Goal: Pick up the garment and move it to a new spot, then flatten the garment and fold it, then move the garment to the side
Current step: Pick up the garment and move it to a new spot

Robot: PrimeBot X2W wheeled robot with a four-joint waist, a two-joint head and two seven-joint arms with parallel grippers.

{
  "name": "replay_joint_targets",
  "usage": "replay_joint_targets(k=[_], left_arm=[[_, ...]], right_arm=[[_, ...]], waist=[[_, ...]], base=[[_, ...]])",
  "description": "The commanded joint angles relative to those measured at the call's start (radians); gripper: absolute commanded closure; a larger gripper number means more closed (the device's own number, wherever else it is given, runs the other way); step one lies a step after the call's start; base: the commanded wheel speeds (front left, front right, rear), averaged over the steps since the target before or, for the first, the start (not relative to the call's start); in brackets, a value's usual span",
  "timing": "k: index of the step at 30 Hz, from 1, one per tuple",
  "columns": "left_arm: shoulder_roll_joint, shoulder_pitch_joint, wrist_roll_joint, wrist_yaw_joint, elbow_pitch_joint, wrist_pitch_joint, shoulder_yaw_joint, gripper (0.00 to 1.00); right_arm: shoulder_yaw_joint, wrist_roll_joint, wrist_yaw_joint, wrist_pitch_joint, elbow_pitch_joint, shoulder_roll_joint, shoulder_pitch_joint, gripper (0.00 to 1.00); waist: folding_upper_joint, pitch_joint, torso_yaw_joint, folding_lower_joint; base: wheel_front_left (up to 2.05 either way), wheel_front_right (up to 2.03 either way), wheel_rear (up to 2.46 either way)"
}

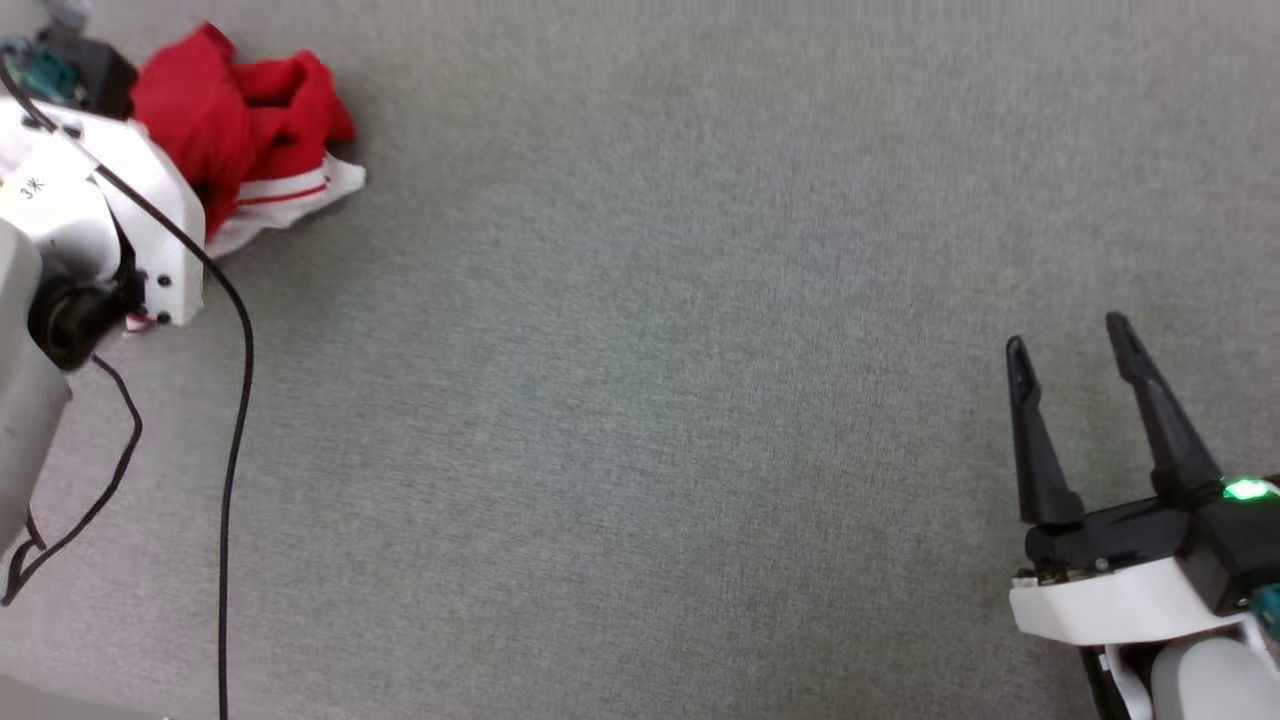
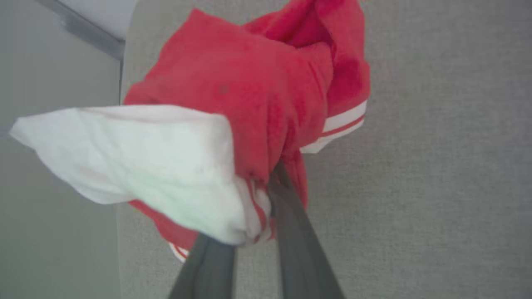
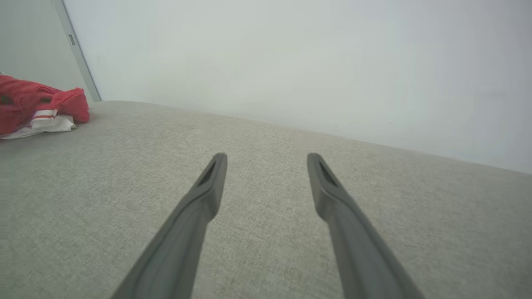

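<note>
- Left gripper (image 2: pixel 262 195): the two dark fingers are drawn narrow and pinch a bunched fold of the garment, their tips buried in the cloth. The grip takes several layers at once, probably so the whole heap comes away in one lift.
- Garment (image 2: pixel 249 83): a red jersey, crumpled into a mound at the far left corner of the surface. It has to be carried out from there before it can be flattened.
- White sleeve (image 2: pixel 137 158): juts left of the pinch, past the surface edge. It is loose and likely to trail when the jersey moves.
- Striped trim (image 2: pixel 343 122): a red-and-white band along the right side of the mound, next to the surface. Whether the heap is lifted clear cannot be told.
- Left arm (image 1: pixel 120 190): a white wrist housing reaching to the far left and covering the near-left part of the garment (image 1: pixel 250 130).
- Black cable (image 1: pixel 235 420): hangs in a loop from the left arm down the left side.
- Right gripper (image 1: pixel 1066 333): fingers spread wide and empty, at the near right, well apart from the jersey. It appears to be held back until flattening needs a second hand.
- Right gripper (image 3: pixel 267 158), own view: it points across bare surface, with the garment (image 3: pixel 37 108) far off to the left.
- Grey woven surface (image 1: pixel 640 400): a broad open middle, a likely new spot for the jersey.
- Pale wall (image 3: pixel 291 62): behind the far edge.
</note>
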State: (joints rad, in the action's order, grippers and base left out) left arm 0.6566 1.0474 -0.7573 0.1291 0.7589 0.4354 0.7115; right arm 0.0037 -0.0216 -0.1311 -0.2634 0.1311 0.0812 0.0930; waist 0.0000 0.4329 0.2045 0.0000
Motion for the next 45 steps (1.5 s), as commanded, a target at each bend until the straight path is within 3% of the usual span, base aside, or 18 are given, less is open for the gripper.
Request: replay_joint_targets(k=[1,11,17,34,38,45], left_arm=[[0.01,0.011,0.004,0.0,-0.011,-0.016,0.014,1.0],[0.047,0.127,0.033,0.0,-0.132,-0.15,0.131,1.0],[0.011,0.211,0.073,0.0,-0.216,-0.199,0.186,1.0],[-0.221,0.381,0.117,0.0,-0.34,-0.255,0.283,1.0],[-0.274,0.339,0.106,0.0,-0.334,-0.288,0.312,1.0],[-0.315,0.204,0.089,-0.001,-0.285,-0.344,0.382,1.0]], right_arm=[[0.004,0.009,0.001,-0.002,-0.004,-0.007,-0.012,0.0],[0.01,0.031,0.001,-0.002,-0.031,-0.026,-0.039,0.0],[0.008,0.054,0.001,-0.002,-0.04,-0.032,-0.051,0.0],[-0.018,0.14,0.001,-0.002,-0.045,-0.032,-0.026,0.0],[-0.021,0.153,0.001,-0.002,-0.047,-0.032,-0.03,0.0],[-0.038,0.16,0.001,-0.002,-0.04,-0.032,-0.034,0.0]], waist=[[0.0,-0.041,0.009,0.0],[0.0,-0.161,-0.01,0.0],[0.0,-0.201,-0.07,0.0],[0.0,-0.172,-0.333,0.0],[0.0,-0.172,-0.37,0.0],[0.0,-0.167,-0.384,0.0]], base=[[0.0,0.0,0.0],[0.0,0.0,0.0],[0.0,0.0,0.0],[0.0,0.0,0.0],[0.0,0.0,0.0],[0.0,0.0,0.0]])
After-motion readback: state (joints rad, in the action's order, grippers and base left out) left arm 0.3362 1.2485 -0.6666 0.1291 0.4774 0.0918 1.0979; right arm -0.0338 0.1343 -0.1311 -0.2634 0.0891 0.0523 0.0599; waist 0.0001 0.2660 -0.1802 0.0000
